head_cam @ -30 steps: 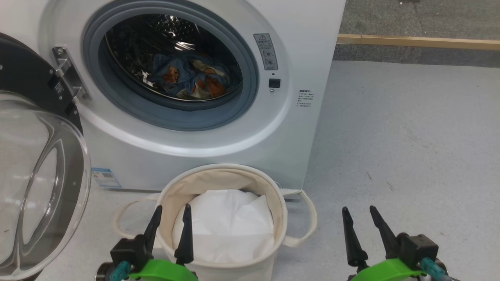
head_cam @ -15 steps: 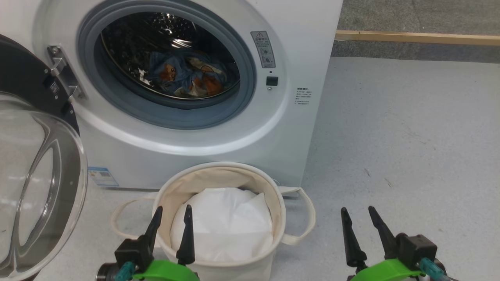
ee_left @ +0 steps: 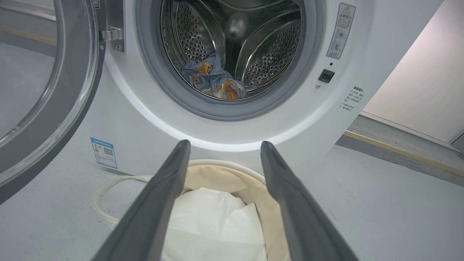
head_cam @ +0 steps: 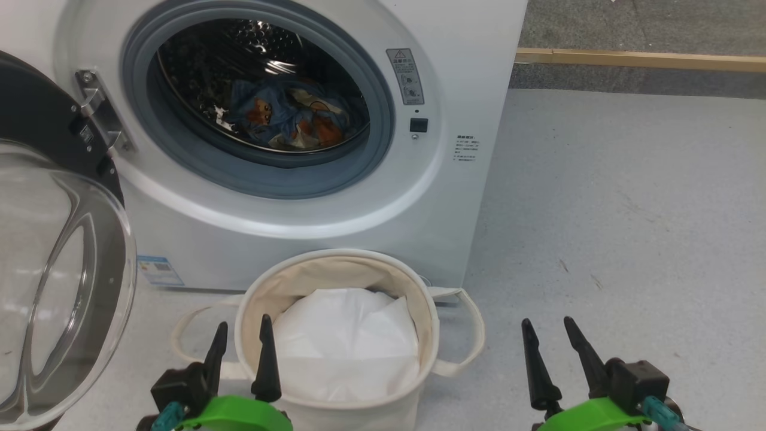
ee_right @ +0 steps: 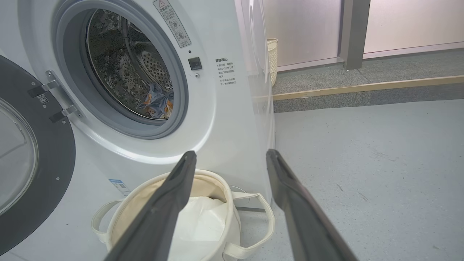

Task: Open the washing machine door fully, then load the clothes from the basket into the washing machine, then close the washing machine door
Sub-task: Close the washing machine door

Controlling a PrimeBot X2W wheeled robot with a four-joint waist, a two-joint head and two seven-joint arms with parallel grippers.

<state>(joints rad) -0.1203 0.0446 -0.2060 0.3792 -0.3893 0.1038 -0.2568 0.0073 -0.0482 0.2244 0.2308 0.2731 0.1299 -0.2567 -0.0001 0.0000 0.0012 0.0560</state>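
Note:
The washing machine (head_cam: 311, 203) stands ahead with its door (head_cam: 60, 281) swung wide open to the left. Light blue clothes (head_cam: 287, 117) with orange bears lie in the steel drum, also seen as clothes (ee_left: 214, 78) and clothes (ee_right: 157, 101). The cream basket (head_cam: 335, 258) sits on the floor before the machine, holding just a white liner (head_cam: 347, 341). My left gripper (head_cam: 244, 323) is open, its fingers straddling the basket's near-left rim; it is the left gripper (ee_left: 225, 143) above the basket (ee_left: 217, 177). My right gripper (head_cam: 547, 323) is open and empty, right of the basket (ee_right: 145, 192).
Open grey floor (head_cam: 628, 209) spreads to the right of the machine. A wooden strip (head_cam: 640, 60) borders darker flooring behind. A pale woven bin (ee_right: 272, 58) stands beyond the machine's side. The door's glass bowl bulges out at the near left.
My left gripper has shifted left and slightly back, from over the basket's inside to its left rim. The right gripper has stayed put. The clothes and basket lie as before.

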